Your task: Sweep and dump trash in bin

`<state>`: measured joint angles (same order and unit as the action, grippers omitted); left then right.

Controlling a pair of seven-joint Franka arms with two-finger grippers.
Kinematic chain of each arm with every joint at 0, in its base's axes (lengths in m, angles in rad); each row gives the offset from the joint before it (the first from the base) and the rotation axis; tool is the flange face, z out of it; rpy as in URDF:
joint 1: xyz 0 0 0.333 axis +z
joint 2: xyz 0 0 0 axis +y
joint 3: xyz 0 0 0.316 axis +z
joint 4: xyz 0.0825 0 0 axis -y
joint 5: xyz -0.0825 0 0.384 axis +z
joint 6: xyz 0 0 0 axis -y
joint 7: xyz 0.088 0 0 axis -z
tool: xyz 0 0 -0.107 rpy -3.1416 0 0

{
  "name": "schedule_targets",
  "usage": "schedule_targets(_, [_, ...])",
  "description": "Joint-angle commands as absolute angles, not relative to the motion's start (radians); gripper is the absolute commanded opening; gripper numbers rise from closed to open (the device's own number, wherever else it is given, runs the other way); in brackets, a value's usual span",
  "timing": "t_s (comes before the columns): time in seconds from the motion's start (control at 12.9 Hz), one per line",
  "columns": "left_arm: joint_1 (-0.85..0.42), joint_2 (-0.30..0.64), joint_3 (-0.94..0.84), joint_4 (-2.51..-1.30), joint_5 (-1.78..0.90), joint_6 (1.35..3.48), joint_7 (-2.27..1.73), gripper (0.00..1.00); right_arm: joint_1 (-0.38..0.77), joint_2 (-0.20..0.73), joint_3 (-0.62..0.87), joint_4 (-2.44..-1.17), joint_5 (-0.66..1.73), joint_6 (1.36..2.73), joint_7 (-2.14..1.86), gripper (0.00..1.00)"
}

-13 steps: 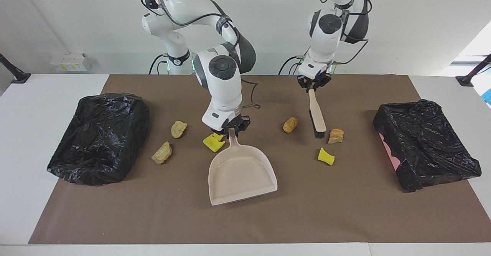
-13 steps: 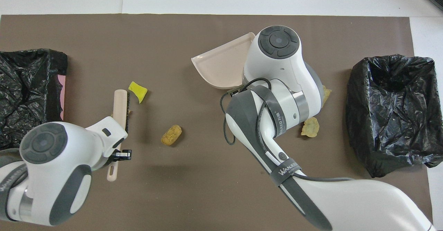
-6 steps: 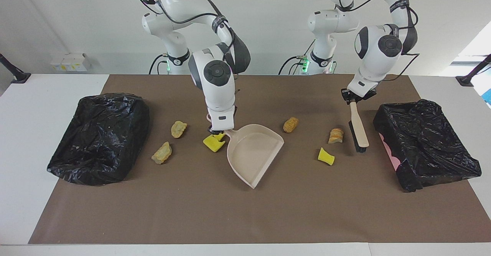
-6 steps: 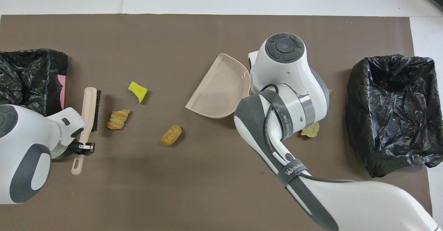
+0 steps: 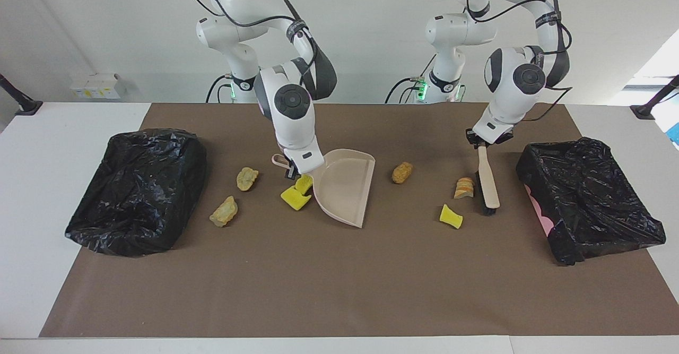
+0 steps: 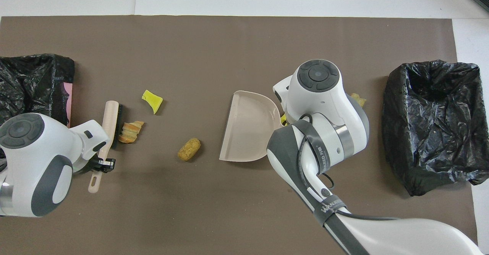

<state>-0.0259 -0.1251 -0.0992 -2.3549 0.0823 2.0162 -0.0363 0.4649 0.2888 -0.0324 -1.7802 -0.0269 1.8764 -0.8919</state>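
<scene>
My right gripper (image 5: 290, 169) is shut on the handle of the beige dustpan (image 5: 345, 187), whose mouth faces the left arm's end of the table. Two yellow trash chunks (image 5: 295, 197) lie by its handle, and two tan lumps (image 5: 247, 178) lie toward the right arm's end. A brown lump (image 5: 401, 172) lies before the pan's mouth. My left gripper (image 5: 480, 143) is shut on the handle of the beige brush (image 5: 487, 181), its bristles down beside an orange lump (image 5: 464, 187). A yellow chunk (image 5: 451, 216) lies farther out. One bin (image 5: 589, 205) is beside the brush.
A second bin lined with a black bag (image 5: 138, 189) stands at the right arm's end of the brown mat (image 5: 339, 290). In the overhead view the right arm's wrist (image 6: 317, 94) covers the dustpan handle and the trash near it.
The right gripper has turned the dustpan, so its mouth now faces the left arm's end. The left arm carried the brush across the orange lump, then drew it back beside it.
</scene>
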Motion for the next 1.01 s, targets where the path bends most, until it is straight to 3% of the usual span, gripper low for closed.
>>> schedule_targets(0.0, [-0.069,-0.126,-0.103,-2.375,0.081,2.066,-0.051,0.00,0.489,0.206,-0.026,-1.916,-0.080,1.979,-0.914,0.00])
schedule_targets(0.93, [-0.107,-0.113,-0.400,-2.384,-0.205,2.111,-0.147,0.00,0.545,0.236,-0.025,-1.924,-0.103,2.017,-0.834,0.00])
